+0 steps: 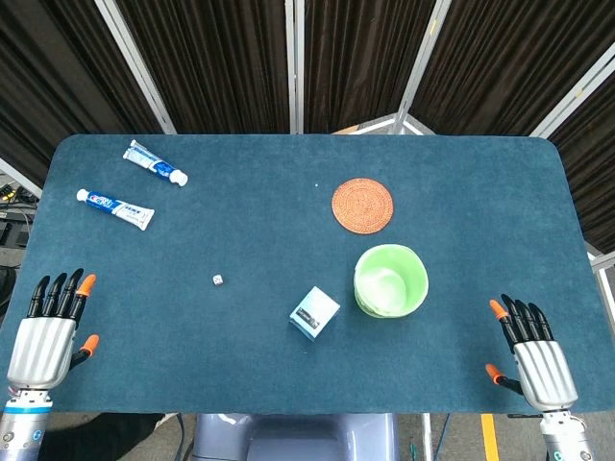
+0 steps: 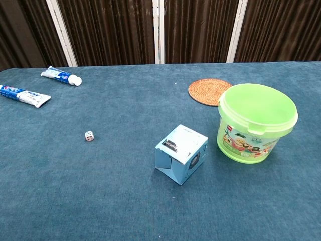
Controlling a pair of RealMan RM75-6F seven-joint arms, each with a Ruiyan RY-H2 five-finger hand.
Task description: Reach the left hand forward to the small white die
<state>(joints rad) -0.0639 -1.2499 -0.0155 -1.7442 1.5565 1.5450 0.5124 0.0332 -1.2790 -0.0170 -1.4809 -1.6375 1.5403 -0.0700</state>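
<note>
The left hand (image 1: 48,331) rests at the table's (image 1: 461,240) near edge, fingers released and holding nothing (the right hand (image 1: 536,355) likewise), so the die (image 1: 218,279) lies untouched toward its two o'clock.
</note>
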